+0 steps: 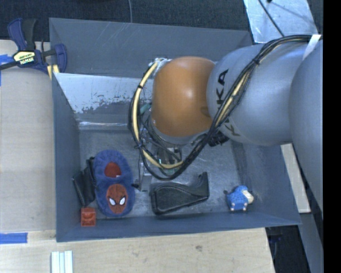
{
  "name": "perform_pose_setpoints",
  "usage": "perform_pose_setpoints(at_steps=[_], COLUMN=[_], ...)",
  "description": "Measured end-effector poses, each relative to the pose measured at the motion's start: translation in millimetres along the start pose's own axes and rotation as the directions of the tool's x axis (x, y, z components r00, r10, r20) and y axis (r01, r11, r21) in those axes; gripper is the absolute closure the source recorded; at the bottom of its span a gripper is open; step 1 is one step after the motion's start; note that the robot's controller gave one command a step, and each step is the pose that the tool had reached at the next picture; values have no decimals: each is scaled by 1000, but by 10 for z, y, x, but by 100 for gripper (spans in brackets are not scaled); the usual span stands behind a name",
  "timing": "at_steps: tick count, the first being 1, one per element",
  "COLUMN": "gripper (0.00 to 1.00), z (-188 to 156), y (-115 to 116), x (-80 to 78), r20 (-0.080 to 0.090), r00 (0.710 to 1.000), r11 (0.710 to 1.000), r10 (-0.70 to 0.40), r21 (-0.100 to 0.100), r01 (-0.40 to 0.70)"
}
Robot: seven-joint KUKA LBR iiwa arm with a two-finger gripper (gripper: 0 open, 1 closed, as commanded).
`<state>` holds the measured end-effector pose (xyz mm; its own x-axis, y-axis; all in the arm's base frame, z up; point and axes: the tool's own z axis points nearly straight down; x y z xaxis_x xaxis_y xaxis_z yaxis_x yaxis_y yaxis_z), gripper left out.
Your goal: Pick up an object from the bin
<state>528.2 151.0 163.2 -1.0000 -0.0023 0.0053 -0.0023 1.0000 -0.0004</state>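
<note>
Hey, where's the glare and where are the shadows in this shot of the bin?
In the camera view, glare washes the far wall of the bin in a pale band. The arm's orange cover carries a soft highlight, and the floor under the arm lies in shadow. The blue Spider-Man slippers, black mesh piece and small blue toy are evenly lit.

The only wording I can read is on the grey rounded metal link of my arm (261, 95). Black block letters (223, 83) run down its side, and "KA" is plain at the upper end. Cables cross the rest, so it is probably the KUKA name, though I cannot read every letter. A blue fabric slipper (117, 199) bears a red web-patterned mask face, wordless.
</note>
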Motion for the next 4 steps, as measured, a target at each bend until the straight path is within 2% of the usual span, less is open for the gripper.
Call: perform_pose_setpoints(at_steps=[1, 2, 3, 4], gripper=[0, 100, 100, 100], z=[940, 899, -281, -1366], y=[383, 381, 461, 383], x=[-244, -288, -238, -234], r20=[1, 14, 14, 16], r00=[961, 960, 971, 973], r11=[961, 960, 971, 973], r10=[277, 280, 239, 231], r21=[0, -7, -7, -8], r01=[-277, -280, -239, -231])
